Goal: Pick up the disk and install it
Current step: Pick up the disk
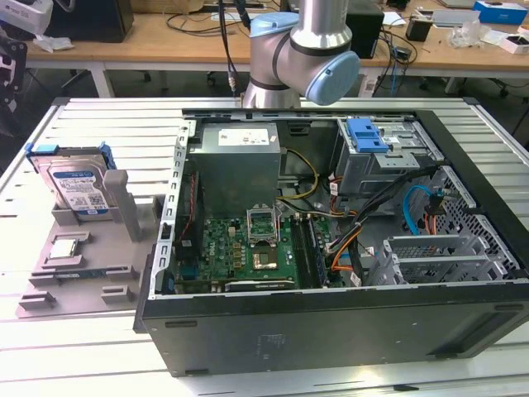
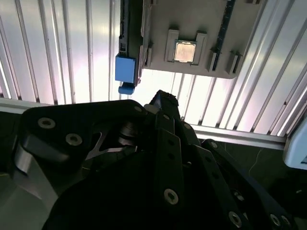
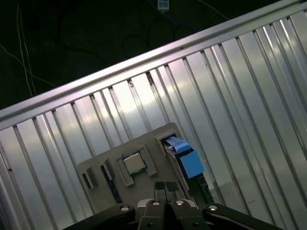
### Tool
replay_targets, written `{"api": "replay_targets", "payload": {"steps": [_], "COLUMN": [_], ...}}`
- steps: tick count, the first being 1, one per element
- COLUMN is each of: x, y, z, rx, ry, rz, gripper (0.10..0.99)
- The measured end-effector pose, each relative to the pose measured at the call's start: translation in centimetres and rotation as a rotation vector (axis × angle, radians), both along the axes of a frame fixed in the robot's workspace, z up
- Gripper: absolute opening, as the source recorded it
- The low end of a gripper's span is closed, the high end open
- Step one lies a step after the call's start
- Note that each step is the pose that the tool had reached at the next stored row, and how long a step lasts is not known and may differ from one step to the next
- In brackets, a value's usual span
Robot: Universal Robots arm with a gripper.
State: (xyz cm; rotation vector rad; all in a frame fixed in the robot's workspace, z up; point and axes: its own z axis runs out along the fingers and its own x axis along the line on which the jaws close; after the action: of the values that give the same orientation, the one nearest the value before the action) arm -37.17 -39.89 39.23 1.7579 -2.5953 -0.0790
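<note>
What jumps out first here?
The open computer case dominates the exterior view's centre, motherboard exposed, with the arm behind it. At the exterior view's left, the disk stands upright in a grey tray. In the first wrist view the gripper hangs empty, clear of that tray's processor chip.

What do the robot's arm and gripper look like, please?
The arm is a silver metal tube with rounded grey joints capped in pale blue. In both wrist views the gripper is matt black, built of flat linked bars fastened with round silver screws, and it narrows to slim jaws.
</note>
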Motion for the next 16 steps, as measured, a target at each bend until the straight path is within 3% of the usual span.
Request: {"api": "replay_targets", "payload": {"steps": [16], "x": [0.0], "y": [0.0], "z": [0.0], "rx": [0.0], "ry": [0.0], "rz": [0.135], "gripper": [0.106]}}
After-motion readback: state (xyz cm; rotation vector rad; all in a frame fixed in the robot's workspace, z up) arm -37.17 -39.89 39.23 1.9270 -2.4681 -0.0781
